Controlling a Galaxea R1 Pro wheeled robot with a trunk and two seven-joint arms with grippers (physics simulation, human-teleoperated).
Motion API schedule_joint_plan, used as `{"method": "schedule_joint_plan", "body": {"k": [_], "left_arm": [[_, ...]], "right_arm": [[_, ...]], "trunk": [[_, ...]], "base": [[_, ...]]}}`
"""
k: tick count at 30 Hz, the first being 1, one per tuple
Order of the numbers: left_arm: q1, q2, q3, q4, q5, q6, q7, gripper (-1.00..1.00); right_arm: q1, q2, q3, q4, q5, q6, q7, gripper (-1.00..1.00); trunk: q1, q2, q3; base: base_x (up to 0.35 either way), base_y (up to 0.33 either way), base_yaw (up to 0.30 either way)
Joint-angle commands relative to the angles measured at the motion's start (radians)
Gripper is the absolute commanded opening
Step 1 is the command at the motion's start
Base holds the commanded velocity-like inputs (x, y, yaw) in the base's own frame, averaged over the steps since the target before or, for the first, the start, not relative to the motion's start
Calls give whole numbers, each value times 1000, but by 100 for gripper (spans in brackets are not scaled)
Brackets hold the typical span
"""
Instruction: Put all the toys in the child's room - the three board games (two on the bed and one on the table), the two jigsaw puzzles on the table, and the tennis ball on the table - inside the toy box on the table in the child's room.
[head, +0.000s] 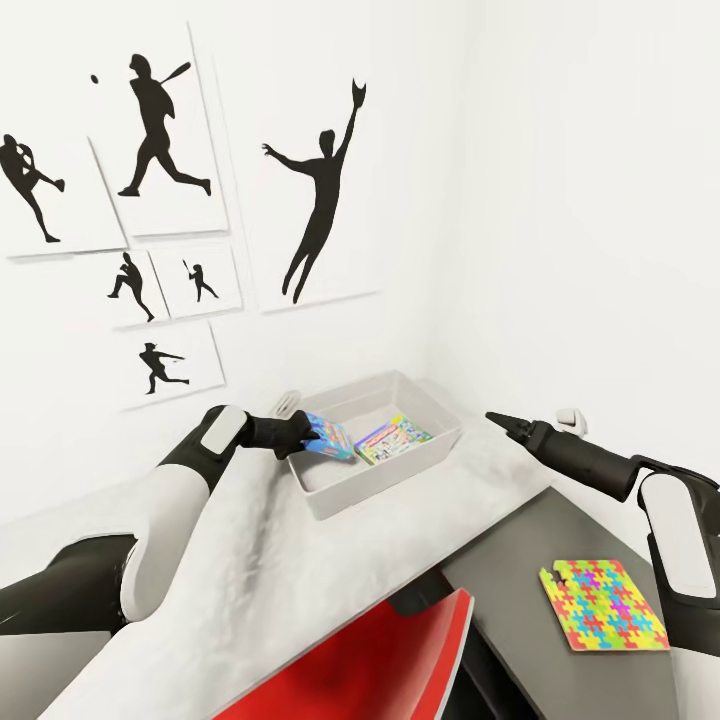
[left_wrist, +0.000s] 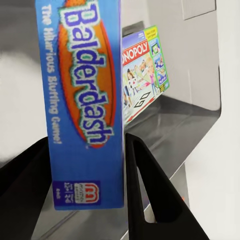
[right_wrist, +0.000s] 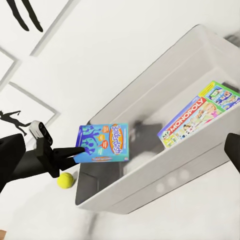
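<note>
From my head, my left jaws (head: 300, 436) clamp a blue flat Balderdash game box (head: 329, 437) over the light grey tapered tub (head: 330, 495) on the pale worktop (head: 240, 560); a Monopoly box (head: 392, 440) lies inside. A multicoloured jigsaw sheet (head: 603, 604) lies on the dark lower section. My right jaws (head: 498, 418) are wide open.

Left wrist: black fingers (left_wrist: 150, 190) pinch the Balderdash box (left_wrist: 85, 110).

Right wrist: a yellow-green ball (right_wrist: 65, 180) sits beside the tub (right_wrist: 165, 185).

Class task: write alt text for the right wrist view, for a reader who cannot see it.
The left gripper holds a blue Balderdash game box over the near end of a light grey toy box, where a Monopoly box already lies. A tennis ball sits just outside the tub, below the gripper, under black silhouette pictures on the white wall.
</note>
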Motion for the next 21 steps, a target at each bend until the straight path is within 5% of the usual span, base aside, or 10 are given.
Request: {"method": "schedule_joint_plan", "body": {"k": [1, 21], "left_arm": [[-1, -1, 8, 0, -6, 6, -3, -100], [-1, -1, 8, -1, -7, 6, -3, -100]], "right_arm": [[-1, 0, -1, 0, 9, 4, 10, 100], [-1, 0, -1, 0, 10, 4, 10, 100]], "trunk": [[0, -1, -1], [0, -1, -1]], "base": [[0, 0, 0], [0, 0, 0]]}}
